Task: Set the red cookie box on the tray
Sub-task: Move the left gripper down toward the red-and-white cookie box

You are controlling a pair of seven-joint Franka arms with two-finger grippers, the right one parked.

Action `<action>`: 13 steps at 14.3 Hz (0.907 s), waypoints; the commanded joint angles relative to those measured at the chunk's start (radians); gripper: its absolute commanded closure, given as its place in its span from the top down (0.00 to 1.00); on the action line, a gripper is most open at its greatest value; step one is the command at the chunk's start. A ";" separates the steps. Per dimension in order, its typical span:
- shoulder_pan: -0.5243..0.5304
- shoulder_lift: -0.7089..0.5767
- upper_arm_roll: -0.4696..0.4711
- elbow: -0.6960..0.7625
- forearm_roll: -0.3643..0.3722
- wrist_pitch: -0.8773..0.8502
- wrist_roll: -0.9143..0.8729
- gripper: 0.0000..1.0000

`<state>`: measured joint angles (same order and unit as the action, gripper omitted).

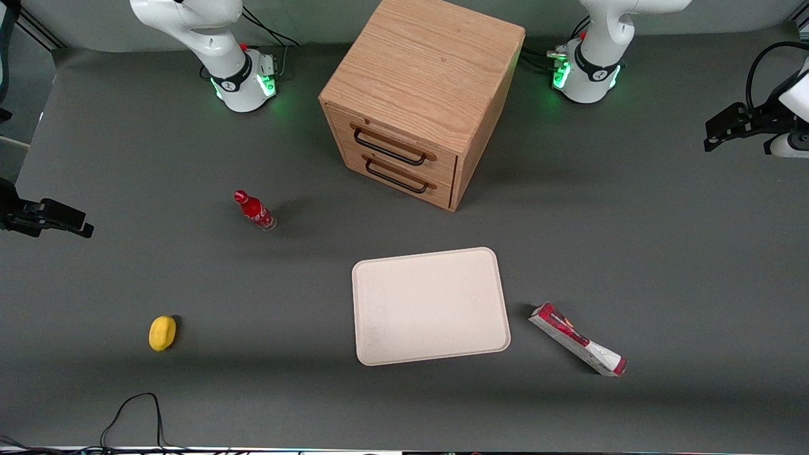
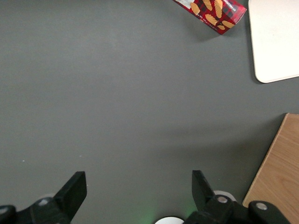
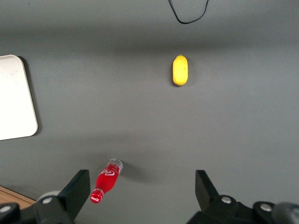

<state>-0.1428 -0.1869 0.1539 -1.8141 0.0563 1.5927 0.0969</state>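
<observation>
- Lying flat on the table, the red cookie box (image 1: 577, 339) sits just beside the tray (image 1: 379, 278), at its four o'clock in the front view.
- Gripper (image 2: 138, 186) hovers wide open (nothing held) at the working arm's end.

Front view: gripper (image 1: 727, 134) sits at the frame edge, toward the working arm's end of the table; arm above it cut off. Left wrist view: gripper (image 2: 139, 184) fingers wide apart, bodies cropped. Red cookie box (image 2: 212, 11) cropped to one end, tray (image 2: 275, 39) to a corner, wooden drawer cabinet (image 2: 278, 175) to a sliver. Box print unreadable in the front view.
</observation>
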 commanded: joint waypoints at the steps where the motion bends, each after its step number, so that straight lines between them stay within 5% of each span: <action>1: 0.008 -0.006 -0.010 -0.022 0.037 0.035 0.017 1.00; 9: -0.009 0.170 -0.020 0.027 0.034 0.184 -0.017 1.00; 13: -0.040 0.369 -0.022 0.207 -0.007 0.190 -0.260 1.00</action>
<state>-0.1533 0.0624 0.1270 -1.7484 0.0689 1.8027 -0.0313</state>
